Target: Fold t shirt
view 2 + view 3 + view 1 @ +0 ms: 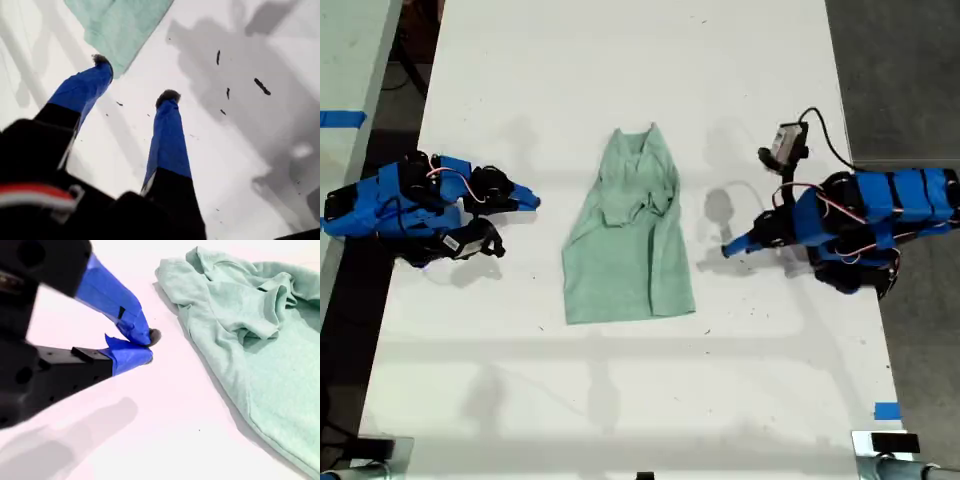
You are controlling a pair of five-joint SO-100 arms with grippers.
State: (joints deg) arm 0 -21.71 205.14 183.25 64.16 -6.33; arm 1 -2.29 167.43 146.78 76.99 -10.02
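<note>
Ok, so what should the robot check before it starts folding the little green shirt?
1. The t shirt lies fully on the table: ok.
2. Shirt spread flat: not ok. The neck end is bunched and creased; the hem end lies flat.
3. My first gripper open and ready to pinch: ok.
4. My second gripper open: not ok. Its jaws are shut on nothing, beside the shirt.
5. Nothing already gripped by mistake: ok, neither gripper holds cloth.
6. First gripper clear of the cloth: ok. Both fingertips sit clear of the shirt's edge.
</note>
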